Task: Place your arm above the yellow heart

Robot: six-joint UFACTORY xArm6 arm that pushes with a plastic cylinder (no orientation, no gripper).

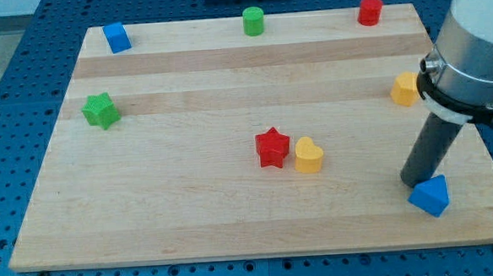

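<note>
Your arm (478,37) a broad pale grey-white cylinder, glossy, ringed low down by a black band with a small side lug, narrowing to a straight dark rod (430,145), blunt matte tip (415,182)

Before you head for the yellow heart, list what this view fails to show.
- My tip: its very end meets the blue block; contact cannot be told.
- Yellow block at the view's right: partly hidden by my arm, shape unclear.
- My arm: upper part cut off by the view's top and right edges.
- Yellow heart and red star: touching or apart, unclear.
</note>
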